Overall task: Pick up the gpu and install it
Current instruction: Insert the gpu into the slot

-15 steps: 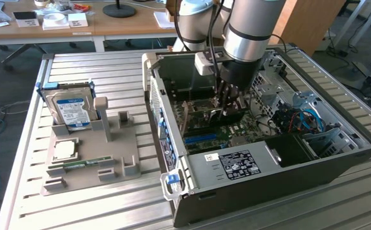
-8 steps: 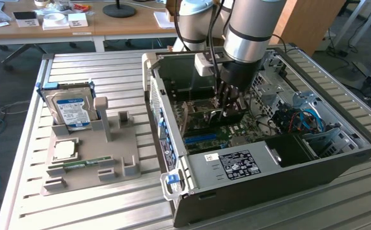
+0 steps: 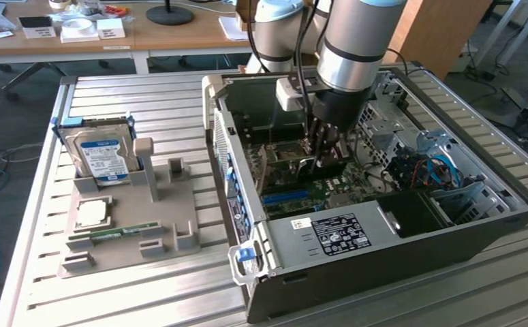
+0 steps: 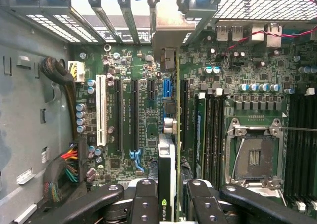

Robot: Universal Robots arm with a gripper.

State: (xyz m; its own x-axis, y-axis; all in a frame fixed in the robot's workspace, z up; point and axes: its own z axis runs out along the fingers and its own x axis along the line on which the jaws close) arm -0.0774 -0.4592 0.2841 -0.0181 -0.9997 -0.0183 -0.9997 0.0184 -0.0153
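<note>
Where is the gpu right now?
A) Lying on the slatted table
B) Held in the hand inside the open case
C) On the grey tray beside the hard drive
B: the gpu is gripped edge-on by the hand, over the motherboard inside the case.

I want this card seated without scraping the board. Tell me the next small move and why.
Probably ease straight down a little. The end effector grips the thin dark graphics card edge-on above the green motherboard, its edge parallel to the long black expansion slots, apparently not yet seated.
</note>
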